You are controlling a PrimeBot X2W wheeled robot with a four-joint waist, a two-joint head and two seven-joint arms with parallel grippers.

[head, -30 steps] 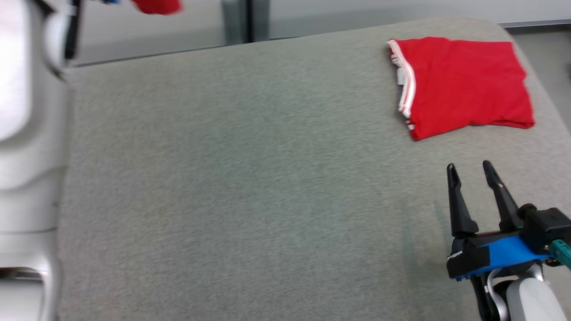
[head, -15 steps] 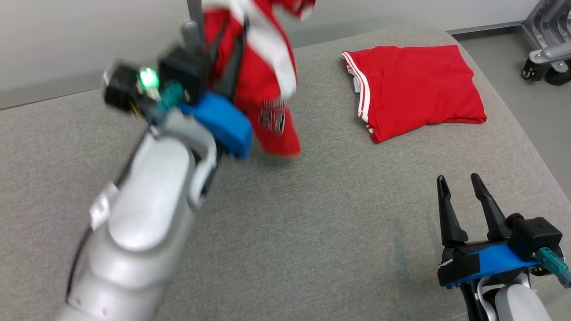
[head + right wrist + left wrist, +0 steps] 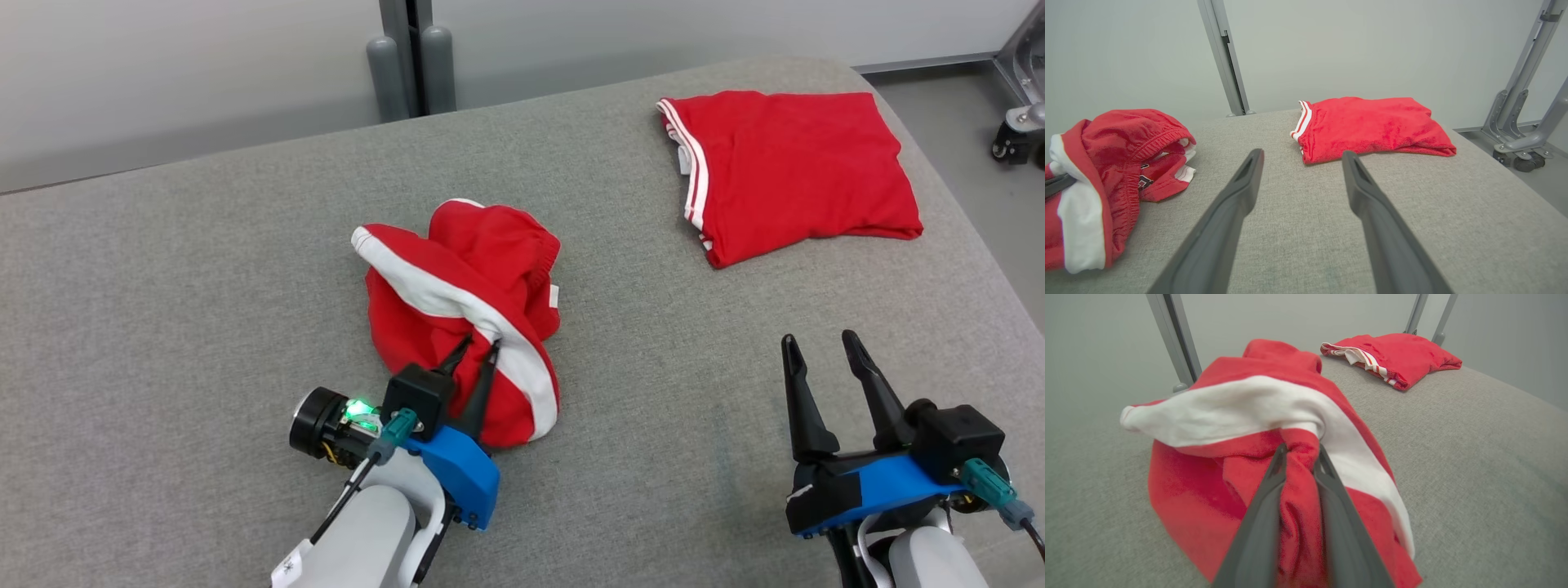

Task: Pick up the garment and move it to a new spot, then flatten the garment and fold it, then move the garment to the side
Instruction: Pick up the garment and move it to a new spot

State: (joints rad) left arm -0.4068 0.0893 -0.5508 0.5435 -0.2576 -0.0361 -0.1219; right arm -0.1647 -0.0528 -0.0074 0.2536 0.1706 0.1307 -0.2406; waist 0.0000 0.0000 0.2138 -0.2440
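Clearly, in the head view the crumpled red garment [image 3: 457,302] lies midway on the grey cushion [image 3: 204,286], the left gripper [image 3: 480,345] pinched narrow on its near fold, the right gripper [image 3: 818,337] wide and empty. Left wrist view: soft, light cloth bunches between the 2 fingers [image 3: 1257,522]. Right wrist view: its elastic waistband [image 3: 1155,143] looks the firmer hold.

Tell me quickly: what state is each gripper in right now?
Left gripper: closed on the crumpled red garment.
Right gripper: open, holding nothing.
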